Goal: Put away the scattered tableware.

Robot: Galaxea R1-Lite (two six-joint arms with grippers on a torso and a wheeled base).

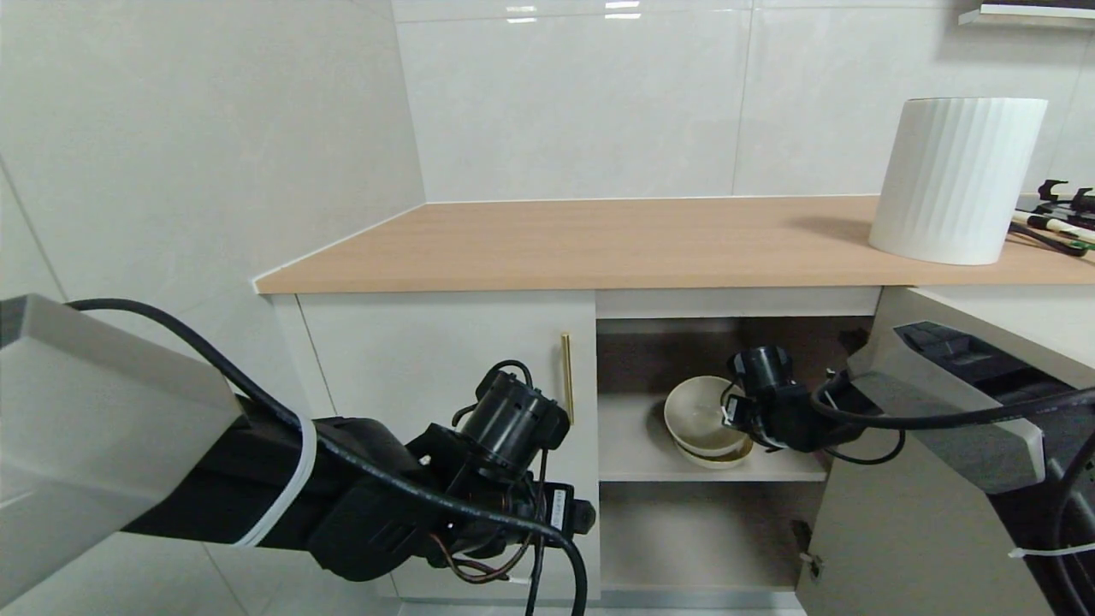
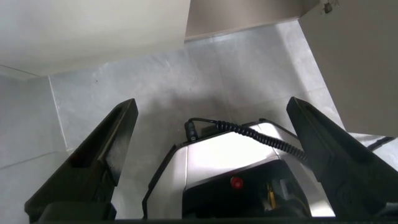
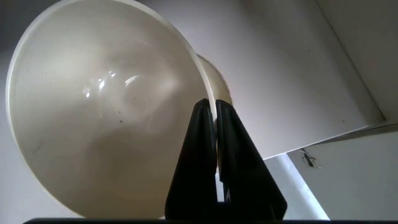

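Bowl: a cream bowl [image 1: 697, 415] [image 3: 106, 106] is inside the open cabinet [image 1: 719, 402], tipped up on edge with its hollow facing out of the cabinet, just above the middle shelf [image 1: 633, 445].
Right tool: the right tool [image 1: 734, 413] [image 3: 216, 124] is inside the cabinet's opening, its fingers pressed together on the bowl's rim.
Second dish: a yellowish dish [image 1: 723, 458] sits on the cabinet's shelf directly beneath the held bowl; whether the two touch I cannot tell.
Left tool: the left tool [image 2: 211, 106] hangs low in front of the cabinet's closed door [image 1: 445, 385], fingers spread wide apart with nothing between them, above pale floor tiles [image 2: 155, 81].
Door handle: a brass handle [image 1: 566, 376] stands upright on the closed door, beside the opening.
Open door: swung outward [image 1: 898, 530] at the cabinet's right.
Tabletop: the wooden tabletop [image 1: 599, 244] caps the cabinet.
Container: a white ribbed container [image 1: 958, 180] stands upright on it, above the cabinet's right side.
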